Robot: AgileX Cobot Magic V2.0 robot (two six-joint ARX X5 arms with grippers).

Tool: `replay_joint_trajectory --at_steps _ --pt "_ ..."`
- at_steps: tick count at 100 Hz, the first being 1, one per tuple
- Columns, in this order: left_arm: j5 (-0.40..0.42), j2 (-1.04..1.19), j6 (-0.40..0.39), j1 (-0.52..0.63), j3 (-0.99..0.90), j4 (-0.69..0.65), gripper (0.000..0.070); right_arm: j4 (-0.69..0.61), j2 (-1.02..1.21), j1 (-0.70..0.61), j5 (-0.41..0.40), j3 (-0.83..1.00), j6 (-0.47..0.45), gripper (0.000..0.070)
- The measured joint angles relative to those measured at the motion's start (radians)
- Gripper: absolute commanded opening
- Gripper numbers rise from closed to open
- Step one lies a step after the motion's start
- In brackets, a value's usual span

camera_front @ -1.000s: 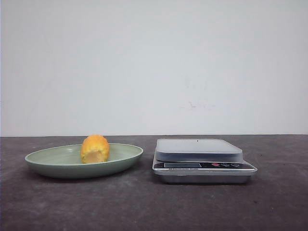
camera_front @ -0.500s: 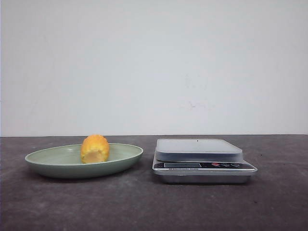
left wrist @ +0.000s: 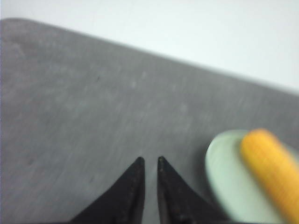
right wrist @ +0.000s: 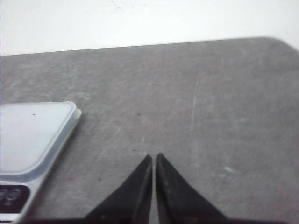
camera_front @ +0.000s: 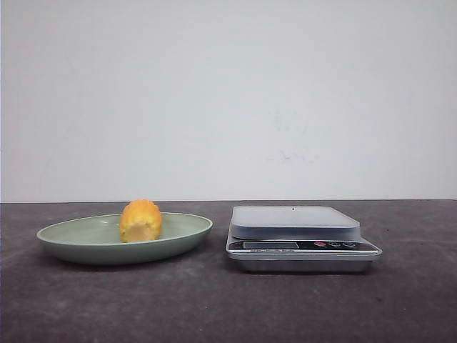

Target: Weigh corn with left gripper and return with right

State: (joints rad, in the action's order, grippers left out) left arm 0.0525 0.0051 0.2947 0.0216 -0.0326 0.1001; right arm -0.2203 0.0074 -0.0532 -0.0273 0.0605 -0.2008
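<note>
The corn (camera_front: 141,220), a stubby yellow-orange cob piece, lies on the green plate (camera_front: 57,234) at the left of the table, its paler cut end facing the front. In the left wrist view the corn (left wrist: 271,168) and the plate (left wrist: 223,173) show blurred, off to one side of my left gripper (left wrist: 149,159). The left fingers stand a narrow gap apart, empty, over bare table. My right gripper (right wrist: 153,156) is shut and empty over bare table, beside the scale (right wrist: 32,135). Neither gripper shows in the front view.
A silver kitchen scale (camera_front: 294,221) with a pale flat platform stands right of the plate, its display and buttons facing the front. The table top is dark grey; a white wall stands behind it.
</note>
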Motion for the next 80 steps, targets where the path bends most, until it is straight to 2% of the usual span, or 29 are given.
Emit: replay_joint_trajectory --at_steps 18,36,46,51,56,60,64,72,80 --pt "-0.001 0.078 0.117 0.0 -0.132 0.011 0.0009 -0.054 0.069 0.0 0.0 0.234 -0.073 0.0004" --pt "-0.009 0.289 0.135 0.0 -0.426 0.024 0.0009 -0.129 0.237 0.0 -0.014 0.491 -0.079 0.0004" --pt "-0.078 0.442 0.134 0.0 -0.603 0.084 0.0011 -0.192 0.319 0.0 -0.034 0.62 -0.041 0.0006" --pt "-0.133 0.518 0.129 0.0 -0.688 0.129 0.0075 -0.216 0.348 0.0 -0.04 0.675 -0.024 0.0011" --pt "-0.192 0.591 0.118 0.0 -0.767 0.17 0.0225 -0.235 0.371 0.0 -0.05 0.722 -0.01 0.0064" --pt "-0.232 0.646 0.11 0.0 -0.821 0.196 0.0364 -0.243 0.388 0.0 -0.052 0.753 -0.003 0.0155" --pt "-0.26 0.697 0.103 0.004 -0.866 0.216 0.0447 -0.248 0.403 0.0 -0.052 0.779 0.003 0.0254" --pt "-0.294 0.784 0.089 0.022 -0.927 0.249 0.0459 -0.253 0.423 0.0 -0.058 0.809 0.011 0.0402" --pt "-0.313 0.854 0.086 0.045 -0.961 0.288 0.0459 -0.27 0.434 0.0 -0.101 0.814 0.011 0.0427"
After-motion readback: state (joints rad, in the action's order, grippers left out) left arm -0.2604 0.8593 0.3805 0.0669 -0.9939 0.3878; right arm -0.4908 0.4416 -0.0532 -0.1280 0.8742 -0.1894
